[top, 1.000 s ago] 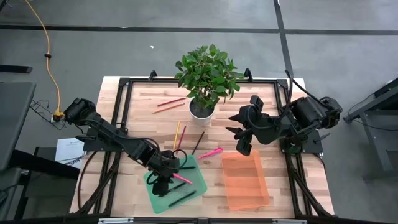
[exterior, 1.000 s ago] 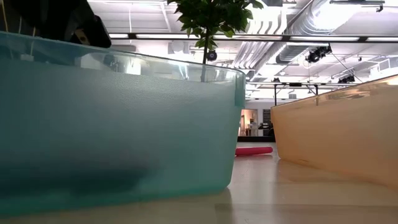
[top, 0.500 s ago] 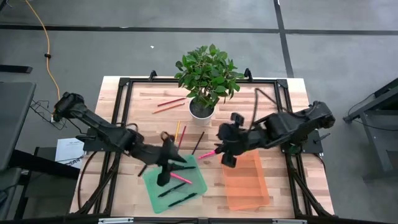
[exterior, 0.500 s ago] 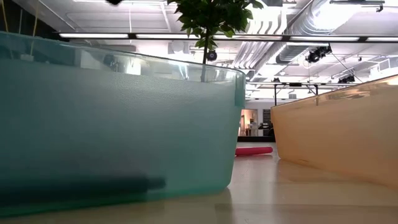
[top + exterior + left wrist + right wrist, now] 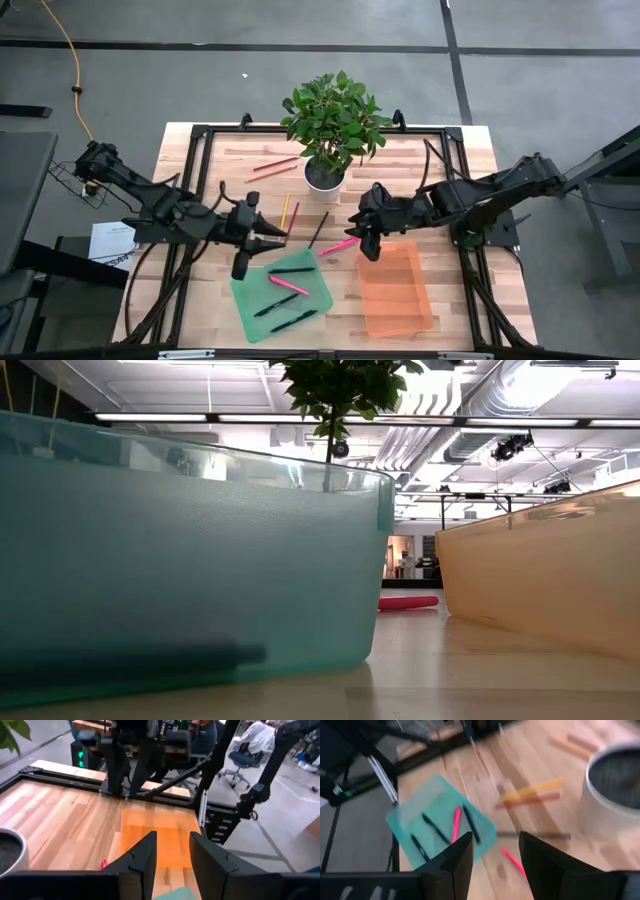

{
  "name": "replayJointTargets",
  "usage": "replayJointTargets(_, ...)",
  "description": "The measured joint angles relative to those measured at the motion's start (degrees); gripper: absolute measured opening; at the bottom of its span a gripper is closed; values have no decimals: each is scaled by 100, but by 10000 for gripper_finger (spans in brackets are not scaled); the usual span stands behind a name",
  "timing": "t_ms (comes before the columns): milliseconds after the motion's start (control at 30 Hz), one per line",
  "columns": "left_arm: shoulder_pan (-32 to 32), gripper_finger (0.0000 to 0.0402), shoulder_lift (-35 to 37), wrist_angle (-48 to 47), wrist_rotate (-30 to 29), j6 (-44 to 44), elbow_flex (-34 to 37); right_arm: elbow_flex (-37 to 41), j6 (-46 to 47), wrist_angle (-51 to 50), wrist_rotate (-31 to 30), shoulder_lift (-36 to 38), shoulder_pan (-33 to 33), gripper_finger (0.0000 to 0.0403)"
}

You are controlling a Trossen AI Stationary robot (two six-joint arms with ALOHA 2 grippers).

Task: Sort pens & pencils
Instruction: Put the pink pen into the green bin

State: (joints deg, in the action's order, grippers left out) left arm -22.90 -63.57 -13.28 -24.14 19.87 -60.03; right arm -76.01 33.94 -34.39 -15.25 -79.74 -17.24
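Right gripper [image 5: 368, 237] apart, empty | over stubby bright-pink plastic pen [image 5: 339, 245] on wood | light, stiff, likely slippery (would roll) | pinch mid-barrel

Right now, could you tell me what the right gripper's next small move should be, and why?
Probably lower the right gripper onto the pink pen lying on the table between the green tray and the orange tray. Its fingers are open and empty beside it, and the green tray already holds pens.

Pens [image 5: 283, 289] in tray; pencils [image 5: 272, 167] on table
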Motion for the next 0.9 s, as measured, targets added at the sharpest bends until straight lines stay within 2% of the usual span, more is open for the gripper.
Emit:
replayJointTargets(300, 2, 101, 423, -548, -253, -54, -2, 770, 173, 99, 573, 2, 505, 151)
replayJointTargets(567, 0, 101, 625, -1010, -295, -2, -2, 785, -234, 261, 1265, -492, 997, 151)
replayJointTargets(900, 2, 101, 625, -1398, -398, 69, 0, 785, -539, 355, 1899, -1129, 1102, 151)
